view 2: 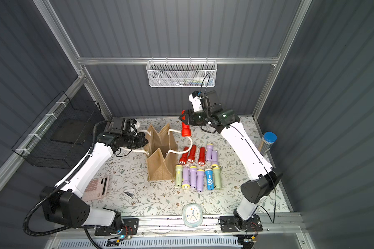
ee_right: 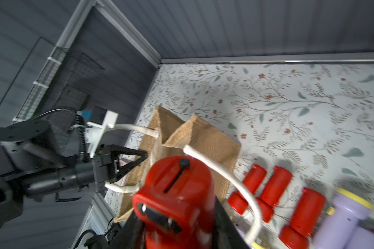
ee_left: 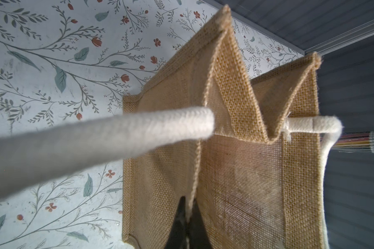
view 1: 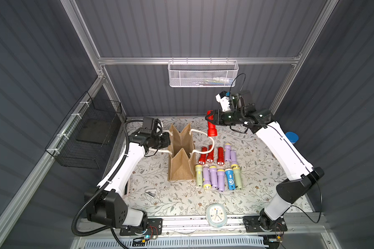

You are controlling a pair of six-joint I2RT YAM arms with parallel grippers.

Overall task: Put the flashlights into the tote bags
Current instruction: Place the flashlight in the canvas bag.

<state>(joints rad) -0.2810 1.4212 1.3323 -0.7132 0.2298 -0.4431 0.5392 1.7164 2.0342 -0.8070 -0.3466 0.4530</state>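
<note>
Aloft, red flashlight: head toward front.

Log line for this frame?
left gripper: shut on tote bag | right gripper: shut on red flashlight, aloft | other flashlights: on table

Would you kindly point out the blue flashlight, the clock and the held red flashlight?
blue flashlight [view 1: 230, 179]: a top view, on its body.
clock [view 1: 216, 215]: a top view, on its dial.
held red flashlight [view 1: 212, 131]: a top view, on its head.
</note>
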